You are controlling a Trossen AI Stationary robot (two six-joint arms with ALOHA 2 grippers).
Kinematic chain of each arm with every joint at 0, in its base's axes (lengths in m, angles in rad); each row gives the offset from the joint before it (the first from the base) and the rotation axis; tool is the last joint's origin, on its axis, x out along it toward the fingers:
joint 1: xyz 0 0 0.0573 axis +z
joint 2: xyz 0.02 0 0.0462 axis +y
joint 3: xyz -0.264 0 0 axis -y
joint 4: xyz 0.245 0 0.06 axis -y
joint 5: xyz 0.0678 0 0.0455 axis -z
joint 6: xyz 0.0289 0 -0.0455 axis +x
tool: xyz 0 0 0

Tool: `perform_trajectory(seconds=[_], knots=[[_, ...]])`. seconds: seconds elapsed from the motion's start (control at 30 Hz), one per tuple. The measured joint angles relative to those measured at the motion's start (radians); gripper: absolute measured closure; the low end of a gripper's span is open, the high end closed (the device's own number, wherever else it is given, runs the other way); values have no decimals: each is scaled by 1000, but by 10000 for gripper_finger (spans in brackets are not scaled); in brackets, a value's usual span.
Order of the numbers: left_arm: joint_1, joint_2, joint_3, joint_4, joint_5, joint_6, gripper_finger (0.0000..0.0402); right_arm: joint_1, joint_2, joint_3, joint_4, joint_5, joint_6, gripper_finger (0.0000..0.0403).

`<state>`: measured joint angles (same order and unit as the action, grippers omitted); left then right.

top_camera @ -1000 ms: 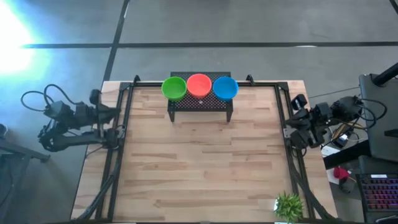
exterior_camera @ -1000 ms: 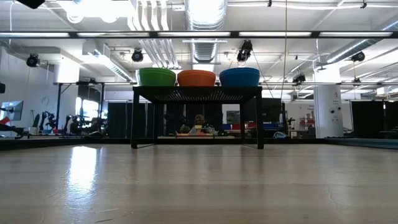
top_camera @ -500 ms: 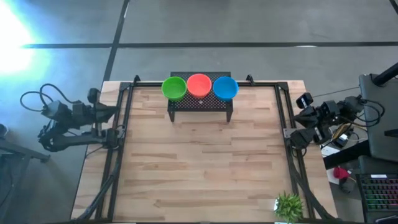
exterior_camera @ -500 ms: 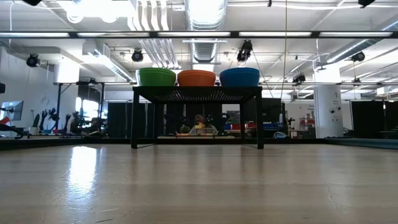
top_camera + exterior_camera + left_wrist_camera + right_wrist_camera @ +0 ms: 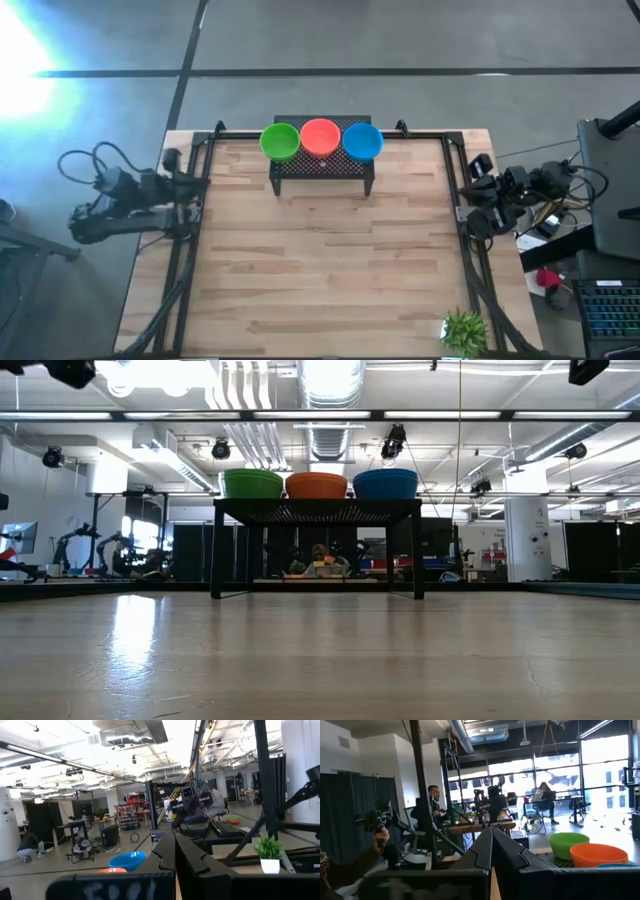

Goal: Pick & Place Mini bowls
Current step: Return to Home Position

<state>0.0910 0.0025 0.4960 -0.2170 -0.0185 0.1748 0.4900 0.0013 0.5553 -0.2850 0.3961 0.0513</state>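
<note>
Atop the black shelf (image 5: pixel 322 168) at the far edge of the table (image 5: pixel 320 270) stood a green mini bowl (image 5: pixel 280 141), an orange-red mini bowl (image 5: pixel 320 136) and a blue mini bowl (image 5: pixel 362 141), side by side. The left tool (image 5: pixel 174 842) was held over the table's left edge and the right tool (image 5: pixel 491 837) over its right edge. Each had its fingers pressed together, holding nothing.

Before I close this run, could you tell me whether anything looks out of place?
Nothing stands out: green bowl, orange bowl and blue bowl sit level on the shelf; left tool and right tool are shut, over the table's edges.
</note>
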Motion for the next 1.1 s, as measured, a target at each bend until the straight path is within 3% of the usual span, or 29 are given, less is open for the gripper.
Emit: perform_trajectory(seconds=[0.6,0.93,1.1], knots=[[0,-1,-286,167,2,-63,402,1,0,-283,166,-3,49,394],[0,-1,-473,381,66,-61,402,1,0,-418,235,-3,50,394],[0,1,-487,358,66,-60,401,1,0,-476,297,-5,-30,394]])
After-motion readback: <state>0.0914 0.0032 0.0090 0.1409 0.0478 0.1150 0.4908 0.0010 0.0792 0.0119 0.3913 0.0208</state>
